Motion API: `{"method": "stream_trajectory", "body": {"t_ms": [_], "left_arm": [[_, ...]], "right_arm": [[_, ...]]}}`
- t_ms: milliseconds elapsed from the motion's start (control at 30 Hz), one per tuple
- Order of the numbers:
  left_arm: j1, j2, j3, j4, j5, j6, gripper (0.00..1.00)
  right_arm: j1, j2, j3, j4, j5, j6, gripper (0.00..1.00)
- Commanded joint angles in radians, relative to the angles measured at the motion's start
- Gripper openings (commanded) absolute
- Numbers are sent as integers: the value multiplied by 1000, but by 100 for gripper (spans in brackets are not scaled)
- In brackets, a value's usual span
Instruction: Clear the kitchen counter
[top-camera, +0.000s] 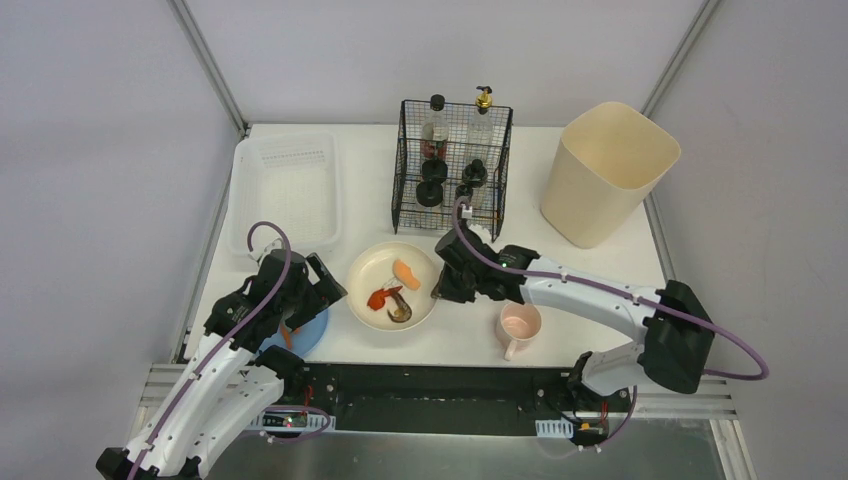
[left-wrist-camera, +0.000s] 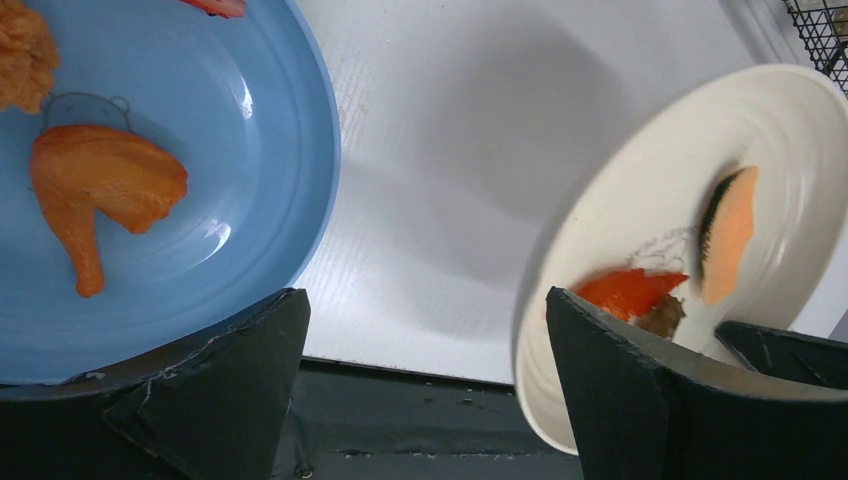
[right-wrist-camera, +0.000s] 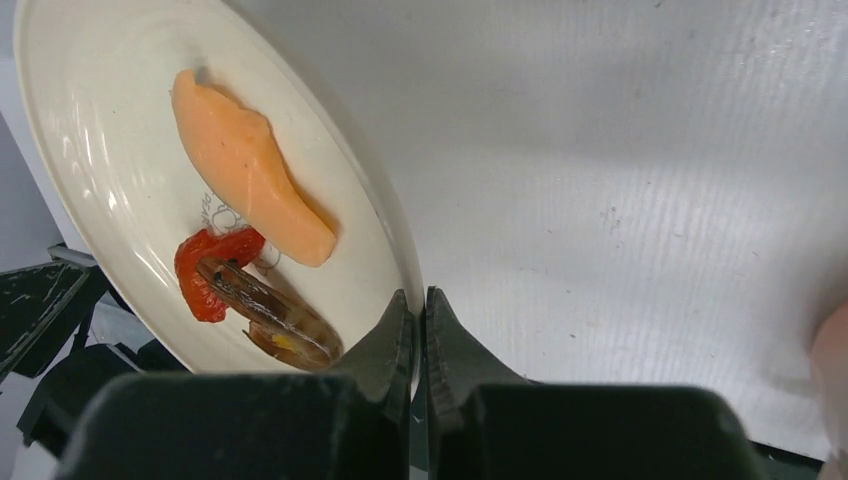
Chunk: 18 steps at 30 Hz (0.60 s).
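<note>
Cream plate (right-wrist-camera: 100, 150) clamped at rim by right gripper (right-wrist-camera: 418, 300); left gripper (left-wrist-camera: 422, 296) spread over counter (left-wrist-camera: 450, 150).

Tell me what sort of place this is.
Probably a robot test cell staged as a kitchen: a white tabletop boxed in by plain grey panels, a cream plate of food pieces, and a wire basket of bottles.

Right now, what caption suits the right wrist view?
Right gripper pinches the rim of a cream plate of food, white counter beyond.
</note>
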<state>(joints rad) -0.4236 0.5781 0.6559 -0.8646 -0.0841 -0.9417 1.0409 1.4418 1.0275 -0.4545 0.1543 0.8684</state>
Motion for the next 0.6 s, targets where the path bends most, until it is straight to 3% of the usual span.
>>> {"method": "stream_trajectory", "body": {"t_ms": [0, 567], "left_arm": [[9, 7, 17, -11, -18, 10, 92], [10, 24, 8, 20, 17, 44, 93]], "right_arm": [[-51, -103, 42, -94, -65, -41, 0], [-473, -252, 340, -449, -121, -280, 0]]}}
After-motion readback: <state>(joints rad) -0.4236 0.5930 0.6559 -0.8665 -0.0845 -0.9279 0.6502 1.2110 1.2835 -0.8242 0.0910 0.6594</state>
